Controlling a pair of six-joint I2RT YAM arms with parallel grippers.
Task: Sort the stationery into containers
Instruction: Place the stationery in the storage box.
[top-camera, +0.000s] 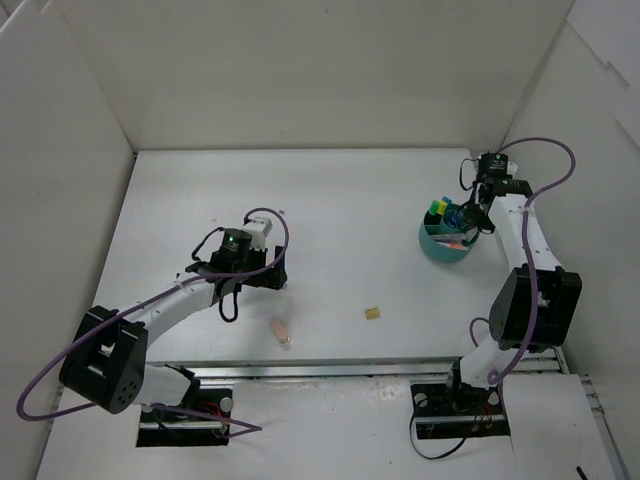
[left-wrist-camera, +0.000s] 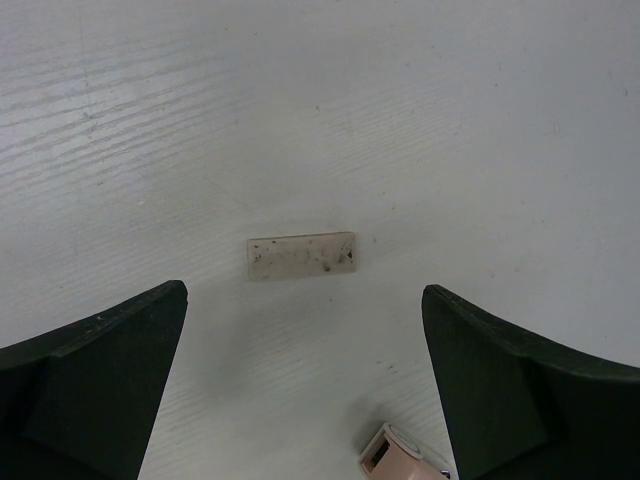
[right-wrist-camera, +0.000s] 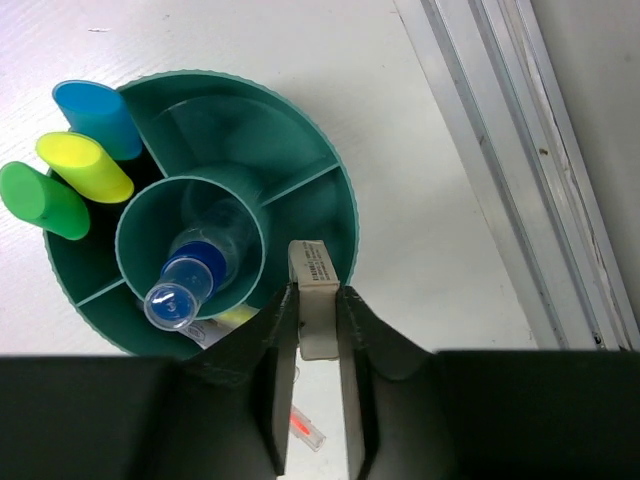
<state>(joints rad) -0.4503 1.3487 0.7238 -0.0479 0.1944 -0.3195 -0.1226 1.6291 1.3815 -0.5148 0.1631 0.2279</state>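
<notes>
The round teal tub (right-wrist-camera: 345, 215) has a centre cup and outer compartments. Highlighters with blue (right-wrist-camera: 95, 115), yellow (right-wrist-camera: 85, 165) and green (right-wrist-camera: 40, 200) caps stand in one compartment. A blue-capped clear pen (right-wrist-camera: 185, 285) stands in the centre cup. My right gripper (right-wrist-camera: 317, 292) is shut on a beige stick (right-wrist-camera: 312, 265) and holds it over the tub's near rim. My left gripper (left-wrist-camera: 304, 290) is open and empty low over the table. A pink eraser (left-wrist-camera: 405, 458) lies just by its right finger, and also shows in the top view (top-camera: 282, 331). A tan cube (top-camera: 372, 313) lies mid-table.
A worn beige block lies on the table ahead of the left gripper. A pink pen (right-wrist-camera: 305, 425) lies partly hidden under the right fingers. A metal rail (right-wrist-camera: 510, 150) runs right of the tub (top-camera: 447, 240). White walls enclose the table.
</notes>
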